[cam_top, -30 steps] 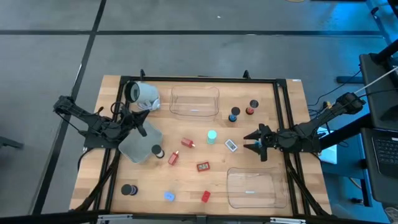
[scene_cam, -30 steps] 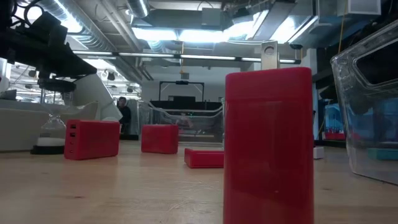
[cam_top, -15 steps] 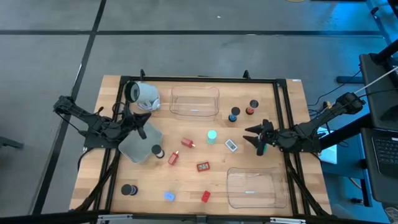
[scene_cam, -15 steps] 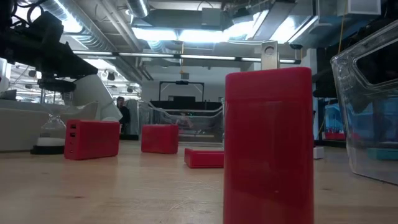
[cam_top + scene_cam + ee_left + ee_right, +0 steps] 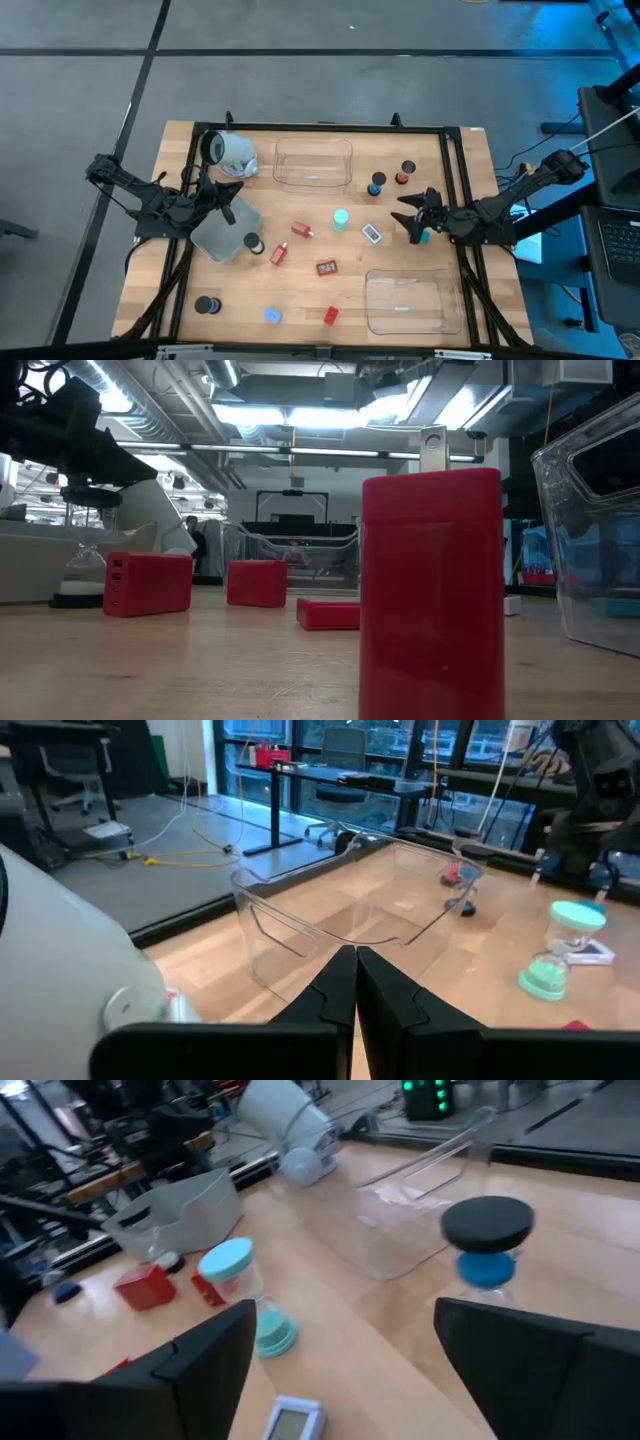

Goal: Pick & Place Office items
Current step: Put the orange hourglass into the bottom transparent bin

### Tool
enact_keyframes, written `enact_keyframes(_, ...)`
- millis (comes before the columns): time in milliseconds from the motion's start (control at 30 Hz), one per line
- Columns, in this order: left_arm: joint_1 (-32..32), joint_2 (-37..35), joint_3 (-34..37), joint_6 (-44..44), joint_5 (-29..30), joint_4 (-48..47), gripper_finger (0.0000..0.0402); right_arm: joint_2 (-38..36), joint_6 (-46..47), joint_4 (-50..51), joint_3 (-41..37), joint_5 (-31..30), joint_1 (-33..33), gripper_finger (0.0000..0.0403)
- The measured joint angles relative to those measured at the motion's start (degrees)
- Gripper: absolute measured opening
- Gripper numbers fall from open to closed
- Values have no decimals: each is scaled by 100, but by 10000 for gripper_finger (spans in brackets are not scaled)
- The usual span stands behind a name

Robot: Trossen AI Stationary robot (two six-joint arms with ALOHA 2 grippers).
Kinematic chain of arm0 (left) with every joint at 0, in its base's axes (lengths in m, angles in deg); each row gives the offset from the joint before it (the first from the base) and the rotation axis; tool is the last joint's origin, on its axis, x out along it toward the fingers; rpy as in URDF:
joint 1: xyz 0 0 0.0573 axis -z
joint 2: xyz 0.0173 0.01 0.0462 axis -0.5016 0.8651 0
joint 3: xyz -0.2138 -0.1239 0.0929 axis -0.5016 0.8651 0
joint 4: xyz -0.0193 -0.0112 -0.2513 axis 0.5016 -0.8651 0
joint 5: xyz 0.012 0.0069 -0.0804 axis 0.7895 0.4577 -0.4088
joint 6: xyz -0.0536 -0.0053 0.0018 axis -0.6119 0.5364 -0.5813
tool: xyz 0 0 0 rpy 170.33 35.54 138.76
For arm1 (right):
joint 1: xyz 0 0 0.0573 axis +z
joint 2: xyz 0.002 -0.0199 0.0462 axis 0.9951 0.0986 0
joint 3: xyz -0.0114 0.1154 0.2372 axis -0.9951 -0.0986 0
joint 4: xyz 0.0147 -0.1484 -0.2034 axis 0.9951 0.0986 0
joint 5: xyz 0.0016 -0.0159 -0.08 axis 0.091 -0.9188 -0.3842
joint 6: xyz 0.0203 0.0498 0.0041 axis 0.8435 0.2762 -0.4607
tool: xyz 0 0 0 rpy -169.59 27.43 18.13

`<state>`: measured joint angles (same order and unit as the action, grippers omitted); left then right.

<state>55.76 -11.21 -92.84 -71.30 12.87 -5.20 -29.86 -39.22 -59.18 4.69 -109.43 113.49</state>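
1. Room: an open lab with ceiling strip lights; dark floor surrounds the wooden tabletop (image 5: 300, 290), which carries scattered office items and clear trays.
2. Right jaws (image 5: 412, 226): spread wide, empty. The small white rectangular piece (image 5: 372, 234) lies just ahead of them; the teal timer (image 5: 243, 1295) stands beyond it.
3. Left jaws (image 5: 354, 990): pressed together, empty, facing a clear tray (image 5: 340, 910).
4. Risk: the flat piece is likely to skid if one fingertip lands first.
5. Risk: overreaching could topple the teal timer.
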Motion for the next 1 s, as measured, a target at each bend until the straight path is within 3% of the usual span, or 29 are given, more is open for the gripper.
enact_keyframes(300,0,0,-1,-77,34,2,25,-17,-820,438,743,620,-623,325)
enact_keyframes(500,-1,1,-1,-72,-295,2,93,-15,-1047,1573,1376,1137,-1076,325)
enact_keyframes(700,-1,1,0,-69,-249,2,181,-15,-761,2247,1666,1378,-1543,325)
enact_keyframes(867,1,0,1,-99,519,3,218,-15,592,4004,2296,1357,-2226,325)
enact_keyframes(1000,0,0,0,-274,1094,3,220,14,922,5045,2773,1354,-2868,325)
